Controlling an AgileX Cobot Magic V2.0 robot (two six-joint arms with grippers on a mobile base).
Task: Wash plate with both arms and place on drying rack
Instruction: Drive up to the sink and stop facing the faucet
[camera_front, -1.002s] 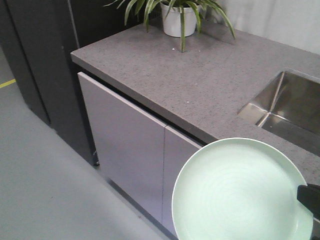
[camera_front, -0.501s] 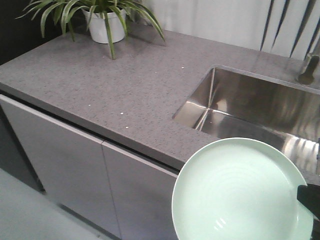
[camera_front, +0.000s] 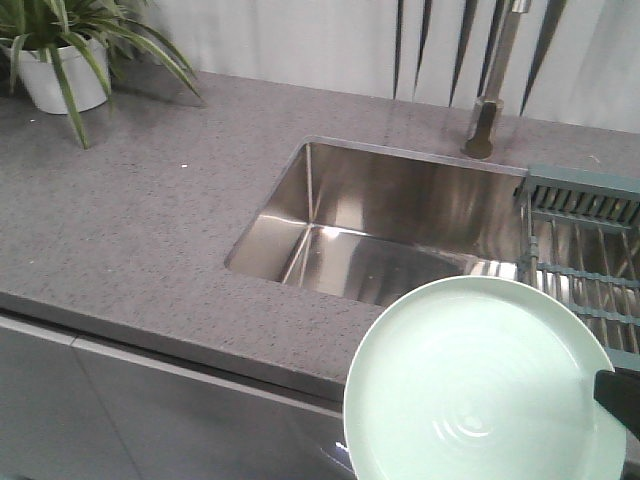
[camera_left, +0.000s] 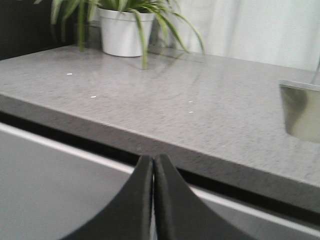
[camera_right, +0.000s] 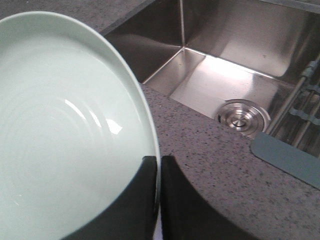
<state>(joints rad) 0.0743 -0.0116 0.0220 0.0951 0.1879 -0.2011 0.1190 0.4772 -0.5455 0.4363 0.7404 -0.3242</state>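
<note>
The pale mint-green plate (camera_front: 480, 385) hangs in the air in front of the counter's front edge, face up toward the camera. My right gripper (camera_right: 158, 159) is shut on the plate (camera_right: 65, 130), one finger on each side of its rim; in the front view only a black tip (camera_front: 620, 398) shows at the plate's right edge. The drying rack (camera_front: 585, 250) lies across the right end of the sink, and its teal end piece (camera_right: 285, 156) shows in the right wrist view. My left gripper (camera_left: 153, 158) is shut and empty, low in front of the cabinet doors.
A steel sink (camera_front: 400, 225) is sunk in the grey stone counter (camera_front: 130, 230), with a round drain (camera_right: 241, 116) and a faucet (camera_front: 488, 110) behind. A potted plant (camera_front: 60, 75) stands at the back left. Grey cabinet doors (camera_left: 60, 190) run below the counter edge.
The view has swept right along the counter: the plant slid to the far left, and more of the sink, the faucet and part of the drying rack came into view. The plate stays held in the same spot.
</note>
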